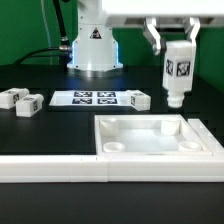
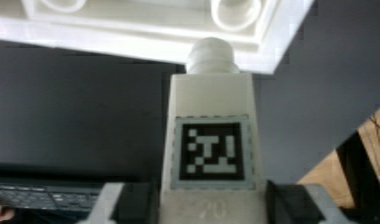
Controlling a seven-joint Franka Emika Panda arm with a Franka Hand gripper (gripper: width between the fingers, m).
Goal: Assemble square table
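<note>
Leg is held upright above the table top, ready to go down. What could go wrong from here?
1. In the wrist view the leg has its tip near the raised rim of the square top, not clearly over a corner socket. Lowering now might jam it on the rim.
2. The gripper holds only the leg's upper end, so a sideways knock could tilt it.
</note>
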